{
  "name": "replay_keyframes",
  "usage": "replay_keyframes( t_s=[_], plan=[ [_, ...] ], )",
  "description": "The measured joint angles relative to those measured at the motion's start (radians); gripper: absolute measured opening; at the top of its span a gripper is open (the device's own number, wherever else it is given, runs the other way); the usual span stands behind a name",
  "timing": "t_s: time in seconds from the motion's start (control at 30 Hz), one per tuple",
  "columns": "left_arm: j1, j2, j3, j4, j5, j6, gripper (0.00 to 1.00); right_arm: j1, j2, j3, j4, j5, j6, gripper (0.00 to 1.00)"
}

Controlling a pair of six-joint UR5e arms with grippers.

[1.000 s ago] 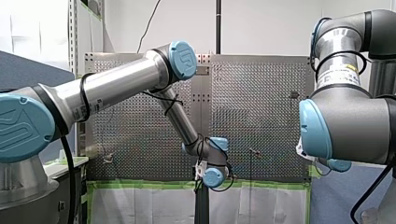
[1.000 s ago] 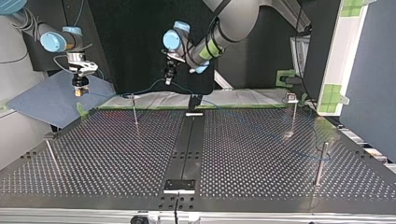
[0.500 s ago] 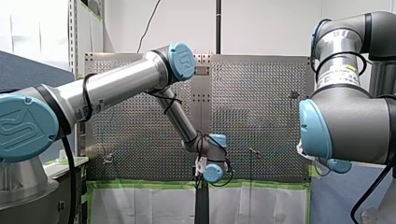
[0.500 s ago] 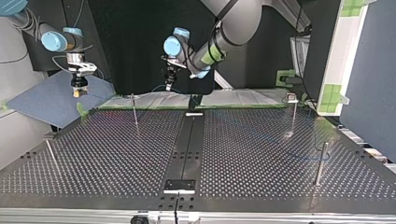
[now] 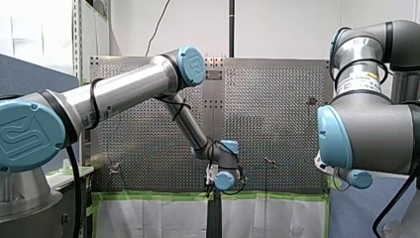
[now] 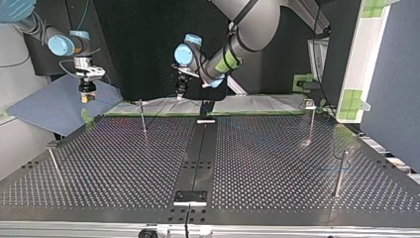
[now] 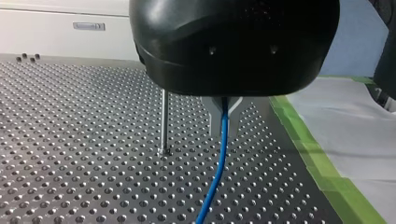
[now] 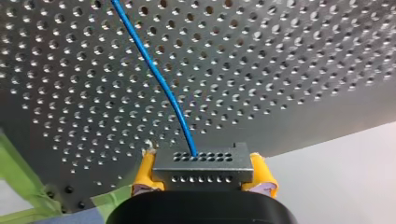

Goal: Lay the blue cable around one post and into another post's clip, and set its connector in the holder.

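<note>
counter (image 6: 272, 168): dark perforated plate, green tape (image 7: 310, 149) along one edge.
left arm (image 6: 247, 29): comes in at the top view's right and reaches to the far edge near the middle.
posts (image 6: 341, 173): thin, upright, well apart; one post (image 7: 163, 121) stands just beside the left tool.
cable (image 7: 218, 165): blue, drops from the left tool toward the counter.
left tool (image 7: 224, 119): pinched tight on the cable.
right tool (image 8: 201, 171): yellow pads (image 8: 145, 170) clamp the connector, off the far corner at the top view's left.
connector (image 8: 210, 163): grey block, cable leaving its face.
</note>
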Motion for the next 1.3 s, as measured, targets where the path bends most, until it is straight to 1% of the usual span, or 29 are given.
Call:
replay_keyframes(
  t_s=[0.13, 0.37, 0.57, 0.83, 1.0, 1.3],
  plan=[
    [0.005, 0.0, 0.005, -0.006, 0.0, 0.001, 0.02, -0.001, 0.009, -0.013, 0.012, -0.001, -0.008, 0.0],
    [0.012, 0.0, 0.015, -0.018, -0.003, 0.002, 0.02, 0.0, 0.01, -0.032, 0.043, 0.0, -0.021, 0.0],
    [0.019, 0.0, 0.018, -0.025, -0.005, 0.004, 0.02, 0.001, 0.011, -0.038, 0.057, 0.0, -0.029, 0.0],
    [0.021, 0.0, 0.018, -0.03, -0.009, 0.007, 0.02, 0.002, 0.011, -0.039, 0.058, 0.0, -0.031, 0.0],
    [0.022, 0.0, 0.018, -0.031, -0.017, 0.008, 0.02, 0.005, 0.011, -0.039, 0.059, 0.0, -0.031, 0.0],
    [0.021, 0.0, 0.018, -0.031, -0.018, 0.01, 0.02, 0.012, 0.011, -0.039, 0.058, 0.0, -0.031, 0.0]
  ],
)
